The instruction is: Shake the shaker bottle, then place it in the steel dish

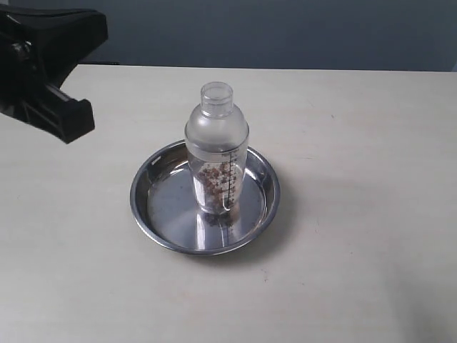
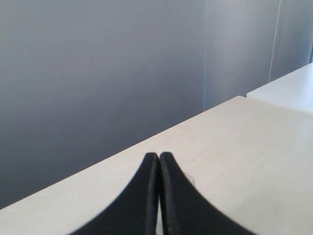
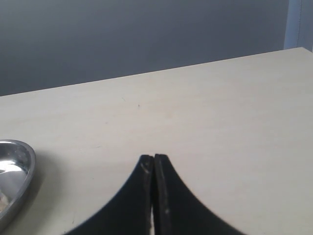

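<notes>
Table (image 1: 371, 286): pale top, carries the steel dish (image 1: 168, 207) at centre. Shaker bottle (image 1: 216, 153) stands upright inside the dish, unheld. Left gripper (image 2: 158, 157) and right gripper (image 3: 154, 159): fingers pressed together, empty, clear of the bottle. Judgement: placement done; shaking not verifiable; nothing evidently left.

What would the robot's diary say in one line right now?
bottle: upright in dish | left gripper: shut, empty | right gripper: shut, empty | step: bottle placed
</notes>
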You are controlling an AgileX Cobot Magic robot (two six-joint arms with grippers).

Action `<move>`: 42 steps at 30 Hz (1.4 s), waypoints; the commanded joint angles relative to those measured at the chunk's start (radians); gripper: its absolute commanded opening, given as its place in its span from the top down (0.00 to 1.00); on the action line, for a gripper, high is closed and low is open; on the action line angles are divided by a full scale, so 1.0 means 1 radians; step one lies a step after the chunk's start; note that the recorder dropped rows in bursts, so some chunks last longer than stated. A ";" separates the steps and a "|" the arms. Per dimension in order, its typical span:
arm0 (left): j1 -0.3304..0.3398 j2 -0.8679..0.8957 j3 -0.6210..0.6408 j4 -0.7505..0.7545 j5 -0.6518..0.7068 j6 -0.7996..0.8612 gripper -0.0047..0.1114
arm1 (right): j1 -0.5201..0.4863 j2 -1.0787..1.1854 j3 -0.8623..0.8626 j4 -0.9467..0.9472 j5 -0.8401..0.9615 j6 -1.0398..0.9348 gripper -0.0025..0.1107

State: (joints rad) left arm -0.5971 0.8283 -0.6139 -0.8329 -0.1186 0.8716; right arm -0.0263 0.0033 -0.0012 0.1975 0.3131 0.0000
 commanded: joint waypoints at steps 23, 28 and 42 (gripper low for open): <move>0.508 -0.540 0.333 0.597 0.387 -0.761 0.95 | -0.003 -0.003 0.001 -0.002 -0.006 0.000 0.99; 0.620 -0.682 0.348 0.684 0.531 -0.890 0.95 | -0.003 -0.003 0.001 -0.002 -0.006 0.000 0.99; 0.705 -0.828 0.485 0.689 0.579 -0.896 0.95 | -0.003 -0.003 0.001 -0.002 -0.006 0.000 0.99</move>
State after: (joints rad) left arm 0.1038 0.0080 -0.1591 -0.1420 0.4875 -0.0191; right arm -0.0263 0.0033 -0.0012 0.1975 0.3131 0.0000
